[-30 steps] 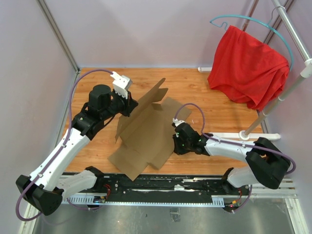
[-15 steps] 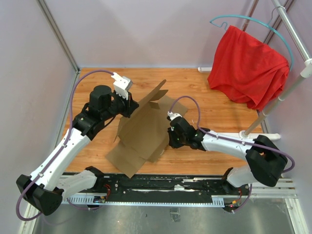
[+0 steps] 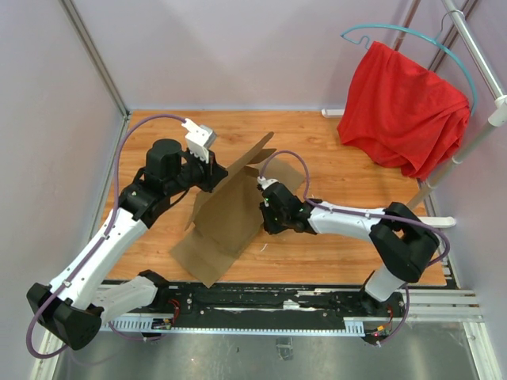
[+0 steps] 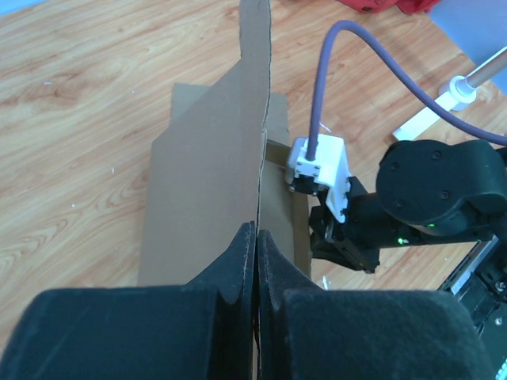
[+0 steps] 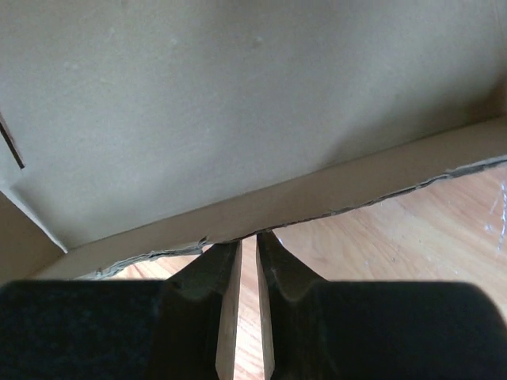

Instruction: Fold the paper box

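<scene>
The paper box [image 3: 226,218] is a brown cardboard sheet, half raised and creased, its lower corner resting on the wooden floor. My left gripper [image 3: 214,170] is shut on its upper left edge; in the left wrist view the pads [image 4: 245,245] pinch the thin upright edge of the cardboard [image 4: 202,182]. My right gripper [image 3: 265,215] is low at the sheet's right side. In the right wrist view its fingers [image 5: 247,241] are nearly together with a slim gap, holding nothing, tips touching the folded lower edge of the cardboard [image 5: 238,103].
A red cloth [image 3: 404,111] hangs on a teal hanger from a rack at the back right. The rack's white foot [image 3: 396,222] lies on the floor to the right. Pale walls stand close on the left and back. A black rail [image 3: 261,305] runs along the near edge.
My right gripper has moved left and up against the sheet, pushing its right panel up and over. The sheet now stands steeper and narrower. My left gripper has held its grip.
</scene>
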Controlling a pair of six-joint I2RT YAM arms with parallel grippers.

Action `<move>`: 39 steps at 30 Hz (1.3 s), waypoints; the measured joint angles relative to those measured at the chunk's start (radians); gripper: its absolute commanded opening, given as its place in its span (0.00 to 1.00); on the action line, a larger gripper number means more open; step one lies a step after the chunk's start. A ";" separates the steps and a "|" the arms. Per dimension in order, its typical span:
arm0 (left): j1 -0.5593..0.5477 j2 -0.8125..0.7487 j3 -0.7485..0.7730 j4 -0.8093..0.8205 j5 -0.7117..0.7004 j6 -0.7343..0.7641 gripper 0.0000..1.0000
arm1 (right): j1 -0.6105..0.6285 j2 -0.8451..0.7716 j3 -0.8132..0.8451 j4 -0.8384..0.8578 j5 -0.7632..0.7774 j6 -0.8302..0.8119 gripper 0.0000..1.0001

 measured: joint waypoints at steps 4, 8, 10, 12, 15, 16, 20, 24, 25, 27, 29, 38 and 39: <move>0.000 0.000 -0.006 0.001 0.010 -0.003 0.00 | 0.000 0.051 0.045 0.008 -0.009 -0.016 0.14; 0.000 0.000 -0.011 0.002 0.026 -0.011 0.00 | 0.000 0.089 0.098 0.016 -0.023 -0.027 0.14; 0.000 0.000 -0.011 0.001 0.035 -0.019 0.00 | 0.000 0.104 0.122 0.018 -0.024 -0.035 0.15; 0.000 0.000 -0.011 0.003 0.041 -0.026 0.00 | 0.000 0.114 0.139 0.023 -0.026 -0.043 0.19; 0.000 0.000 -0.011 0.003 0.039 -0.034 0.00 | 0.000 0.110 0.138 0.033 -0.031 -0.056 0.33; 0.000 0.000 -0.011 0.002 0.033 -0.040 0.00 | 0.000 0.104 0.130 0.041 -0.031 -0.063 0.39; 0.000 0.000 -0.011 -0.005 0.001 -0.064 0.00 | 0.000 0.021 0.038 0.074 -0.037 -0.102 0.50; 0.003 0.000 -0.011 -0.008 -0.027 -0.086 0.00 | 0.000 -0.096 -0.058 0.085 -0.076 -0.160 0.52; 0.006 0.000 -0.010 -0.008 -0.035 -0.093 0.00 | 0.001 -0.131 -0.078 0.084 -0.089 -0.179 0.52; 0.011 0.000 -0.007 -0.009 -0.047 -0.101 0.00 | 0.010 -0.204 -0.110 0.077 -0.106 -0.217 0.54; 0.014 0.000 0.001 -0.011 -0.056 -0.107 0.00 | 0.039 -0.280 -0.129 0.061 -0.113 -0.261 0.56; 0.022 0.000 0.036 -0.025 -0.087 -0.137 0.00 | 0.193 -0.434 -0.138 0.008 -0.145 -0.417 0.57; 0.023 0.000 0.036 -0.025 -0.088 -0.139 0.00 | 0.201 -0.423 -0.140 0.007 -0.145 -0.421 0.57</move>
